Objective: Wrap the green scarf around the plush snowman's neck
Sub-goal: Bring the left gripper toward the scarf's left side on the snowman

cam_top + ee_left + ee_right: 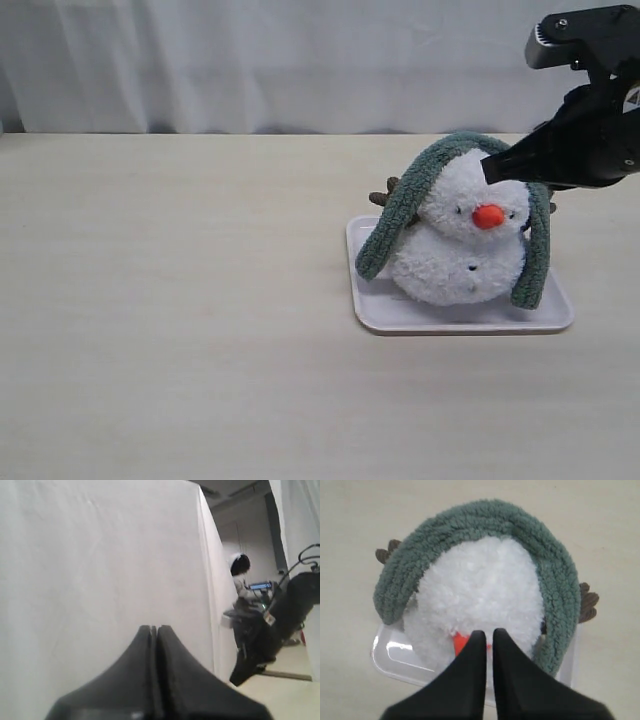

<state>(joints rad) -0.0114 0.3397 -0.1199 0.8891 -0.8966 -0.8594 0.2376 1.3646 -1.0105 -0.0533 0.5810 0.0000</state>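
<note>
A fluffy white plush snowman (460, 240) with an orange nose (487, 215) stands on a white tray (400, 315). The green scarf (400, 205) lies arched over the top of its head, and both ends hang down past the body to the tray. The neck (432, 224) is bare. My right gripper (487, 168) hovers beside the head's upper right, shut and holding nothing. From the right wrist, the gripper (489, 632) sits above the head (480, 585) and the scarf (485, 515). My left gripper (155, 627) is shut and empty, facing a white curtain.
The tray (395, 655) rests on a pale wooden table (180, 300) with a white curtain (250, 60) behind it. Brown twig arms (383, 195) stick out behind the scarf. The left wrist view catches the right arm (280, 625) far off.
</note>
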